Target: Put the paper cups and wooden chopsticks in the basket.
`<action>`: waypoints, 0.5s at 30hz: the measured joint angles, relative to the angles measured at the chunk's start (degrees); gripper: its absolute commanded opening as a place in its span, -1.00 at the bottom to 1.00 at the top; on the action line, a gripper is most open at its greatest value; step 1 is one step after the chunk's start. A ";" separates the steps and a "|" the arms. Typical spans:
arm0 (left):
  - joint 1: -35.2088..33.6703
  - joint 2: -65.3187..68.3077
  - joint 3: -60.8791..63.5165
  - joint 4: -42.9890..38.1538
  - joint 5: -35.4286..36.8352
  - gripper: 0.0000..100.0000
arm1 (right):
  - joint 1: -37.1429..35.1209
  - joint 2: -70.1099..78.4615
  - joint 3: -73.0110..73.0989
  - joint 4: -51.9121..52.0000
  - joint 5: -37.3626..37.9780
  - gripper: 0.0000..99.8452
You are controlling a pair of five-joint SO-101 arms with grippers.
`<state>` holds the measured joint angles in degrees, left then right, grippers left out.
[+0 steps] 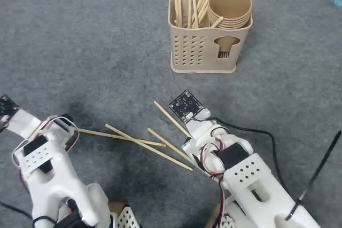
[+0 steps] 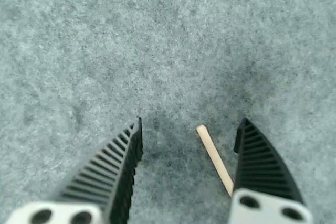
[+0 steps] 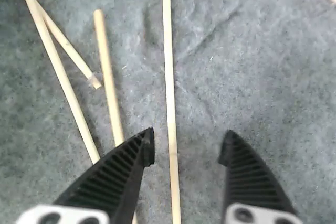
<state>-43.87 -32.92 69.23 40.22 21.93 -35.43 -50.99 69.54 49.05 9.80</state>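
The beige basket [image 1: 203,46] stands at the back and holds a stack of paper cups [image 1: 231,5] and several wooden chopsticks [image 1: 188,4]. Several loose chopsticks [image 1: 144,147] lie on the grey carpet in front of the two arms. My left gripper [image 2: 192,124] is open low over the carpet. The tip of one chopstick [image 2: 215,158] lies between its fingers, close to one of them. My right gripper [image 3: 189,134] is open too and straddles a long chopstick [image 3: 169,77]. Three more chopsticks [image 3: 107,77] lie beside it.
Grey carpet covers the whole table. The left arm [image 1: 48,158] is at the near left and the right arm [image 1: 240,169] at the near right, with a black cable [image 1: 315,174] beside it. Bare carpet lies between the loose sticks and the basket.
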 measured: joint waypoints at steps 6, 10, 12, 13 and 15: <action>0.00 0.00 0.00 0.00 0.00 -0.45 | -0.79 0.00 -4.04 -0.09 0.00 -0.76; 0.00 0.00 0.00 0.00 0.00 -0.45 | -7.21 0.09 -4.22 -0.09 0.18 -0.75; 0.00 0.00 0.00 0.00 0.00 -0.45 | -11.16 1.58 -4.22 -0.70 0.18 -0.75; 0.00 0.00 0.00 0.00 0.00 -0.45 | -12.40 2.90 -4.31 -1.67 0.26 -0.75; 0.00 0.00 0.00 0.00 0.00 -0.45 | -13.27 6.68 -5.80 -3.60 0.26 -0.75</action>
<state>-43.87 -32.92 69.23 40.22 21.93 -48.70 -44.31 63.74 45.45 10.07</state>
